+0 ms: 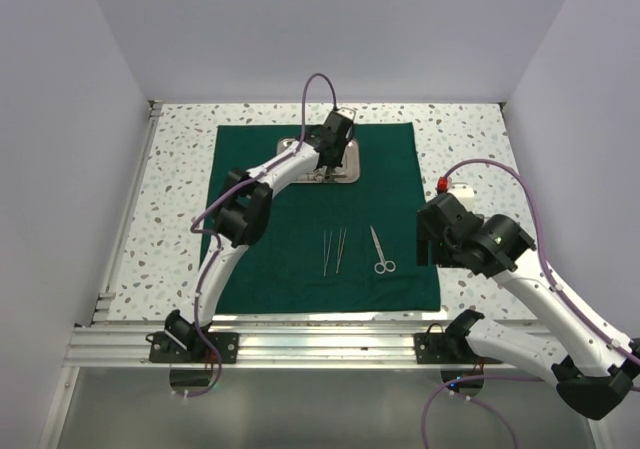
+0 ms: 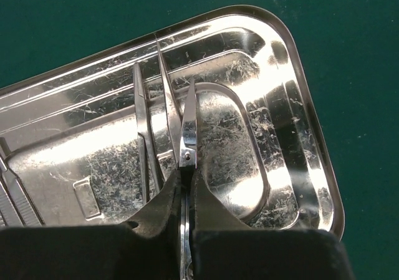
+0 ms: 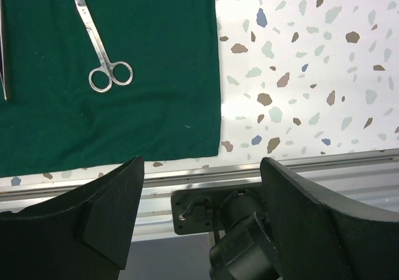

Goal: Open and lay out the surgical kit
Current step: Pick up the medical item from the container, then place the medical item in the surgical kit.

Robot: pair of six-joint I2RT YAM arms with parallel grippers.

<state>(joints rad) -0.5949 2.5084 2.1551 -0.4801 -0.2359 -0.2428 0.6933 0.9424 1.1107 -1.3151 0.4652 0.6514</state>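
Note:
The dark green cloth [image 1: 290,219] lies spread flat. The steel tray [image 1: 352,174] sits at its far middle. My left gripper [image 1: 325,169] is down in the tray [image 2: 299,105], shut on a hinged steel instrument [image 2: 188,130] just behind its pivot screw, blades pointing away. A hinged clamp lies beside it in the tray. Two tweezers [image 1: 333,251] and ring-handled scissors [image 1: 380,250] lie side by side on the near part of the cloth. My right gripper [image 1: 432,231] hovers open and empty at the cloth's right edge. The scissors also show in the right wrist view [image 3: 100,43].
Another steel instrument [image 2: 14,196] lies at the tray's left end. The speckled tabletop [image 3: 299,62] runs right of the cloth. An aluminium rail [image 1: 320,334] with the arm bases lines the near edge. White walls close in the left, back and right.

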